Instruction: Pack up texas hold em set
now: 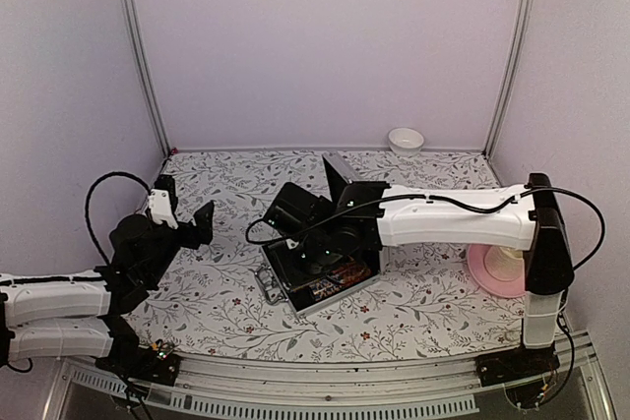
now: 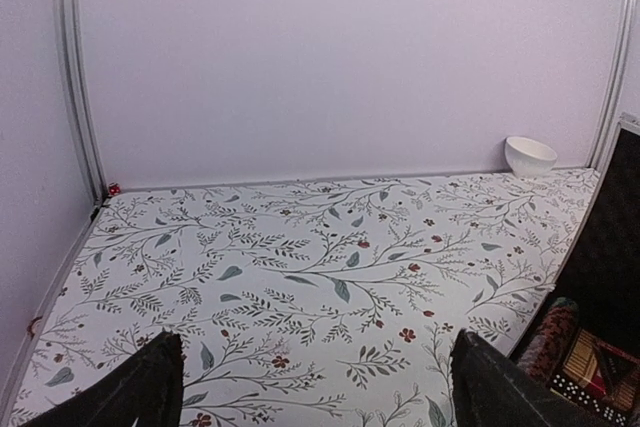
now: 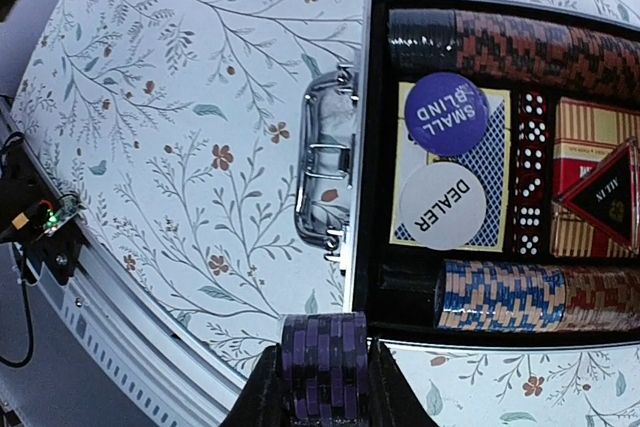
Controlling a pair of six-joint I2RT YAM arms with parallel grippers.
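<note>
Right wrist camera shows you the right end effector clamped on a stack of purple chips, with the fingers cut off by the bottom of the frame. The stack sits just outside one corner of the open briefcase; you cannot tell how high it is above the surface.

Inside the case, a row of red and black chips lies along one long side and a row of blue chips along the other. Between them, the SMALL BLIND button and the DEALER button cover most of the blue deck. The red dice stand beside it. The red deck is cut off at the frame edge and partly covered by a triangular marker.

From the top camera, the briefcase lies mid-surface with its lid raised toward the far edge, and the right wrist hides most of its contents. The left end effector hangs with its fingers wide apart and nothing between them, near the left edge. A white bowl sits at the far edge. A pink plate near the right edge is half hidden behind the right arm.
</note>
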